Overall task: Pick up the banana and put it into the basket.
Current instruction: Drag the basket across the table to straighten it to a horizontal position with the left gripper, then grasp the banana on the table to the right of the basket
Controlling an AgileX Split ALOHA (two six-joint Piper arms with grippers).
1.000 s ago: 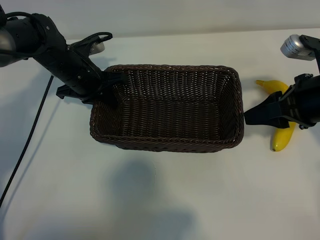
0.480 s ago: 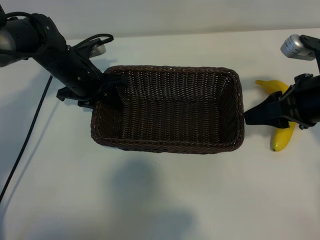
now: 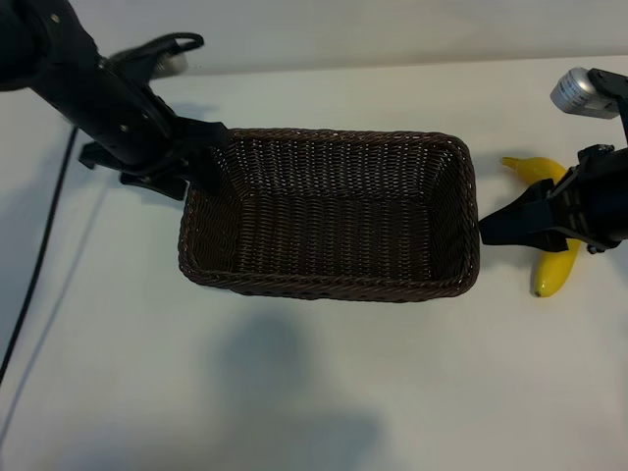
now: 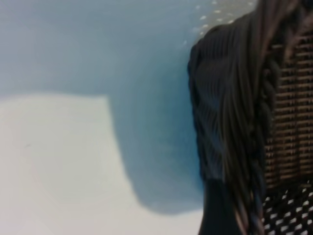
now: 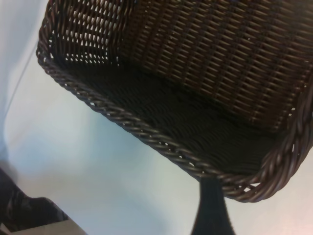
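- Two hands flank the basket [image 3: 329, 214]: the left hand [image 3: 201, 157] hangs over its left rim, jaws apparently spread and holding nothing.
- Basket sits mid-surface, empty.
- Right hand [image 3: 488, 228], open and empty, points at the basket's right wall.
- Banana [image 3: 549, 250] lies just beyond, under that arm, long axis running near-to-far; the right arm is clearly nearer.

A dark brown basket [image 3: 329, 285] of tightly woven wicker with a braided rim sits on a plain white table [image 3: 314, 392], a bright yellow banana [image 3: 551, 275] at its end, flanked by matte black arms.
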